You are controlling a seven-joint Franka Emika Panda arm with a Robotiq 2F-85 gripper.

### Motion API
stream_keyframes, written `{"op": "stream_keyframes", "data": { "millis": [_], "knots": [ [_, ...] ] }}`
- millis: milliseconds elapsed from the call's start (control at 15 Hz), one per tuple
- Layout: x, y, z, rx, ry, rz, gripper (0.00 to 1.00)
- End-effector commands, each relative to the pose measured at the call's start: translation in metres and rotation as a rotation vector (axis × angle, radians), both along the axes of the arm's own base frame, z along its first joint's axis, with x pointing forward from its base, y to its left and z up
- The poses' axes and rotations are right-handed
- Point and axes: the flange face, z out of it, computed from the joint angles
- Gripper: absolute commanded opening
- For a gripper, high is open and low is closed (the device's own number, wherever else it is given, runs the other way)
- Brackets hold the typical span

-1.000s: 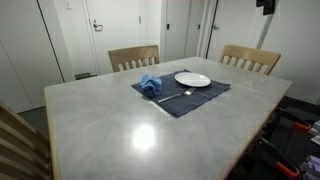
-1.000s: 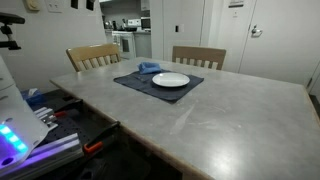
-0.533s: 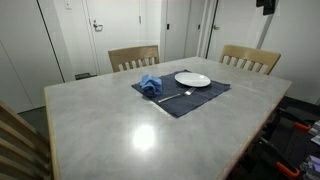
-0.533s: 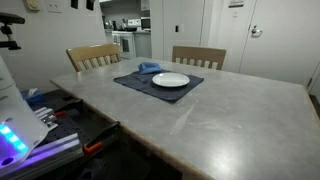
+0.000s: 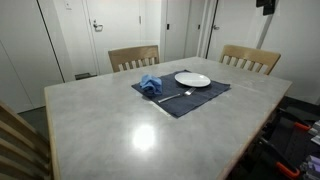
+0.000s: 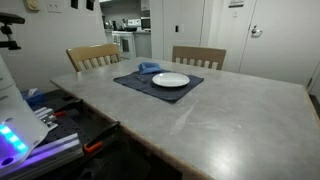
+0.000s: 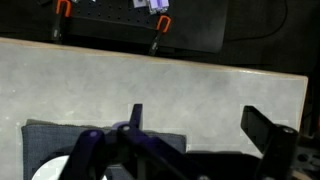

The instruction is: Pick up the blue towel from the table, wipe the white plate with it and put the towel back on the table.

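Grey bench [image 5: 110,130] top up front, shiny glare patch. Wrist view: fingers [image 7: 268,130] spread wide, holding nothing, above bench near placemat edge. Mid-bench: dark navy placemat [image 5: 200,102]; white plate [image 5: 192,79] on it; blue towel [image 5: 150,85] bunched on placemat corner, just beside plate. Two wooden chairs [image 5: 133,57] at far edge. White doors [image 5: 112,25] beyond.

I see the light-grey worktop [image 5: 130,130] filling most of the frame in both exterior views. Directly on it a dark navy placemat [image 5: 195,98] lies flat, just above centre.
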Motion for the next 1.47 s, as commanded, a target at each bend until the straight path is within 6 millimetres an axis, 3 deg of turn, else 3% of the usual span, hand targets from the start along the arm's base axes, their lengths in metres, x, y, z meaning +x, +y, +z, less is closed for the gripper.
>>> {"op": "stream_keyframes", "data": {
  "millis": [0,600,800,1000,1400],
  "knots": [
    [0.0,0.0,0.0,0.0,0.0,0.0,1.0],
    [0.0,0.0,0.0,0.0,0.0,0.0,1.0],
    [0.009,0.002,-0.003,-0.005,-0.017,0.067,1.0],
    [0.028,0.003,-0.008,-0.039,-0.059,0.161,1.0],
    [0.091,-0.004,-0.036,-0.056,-0.14,0.254,1.0]
  ]
}}
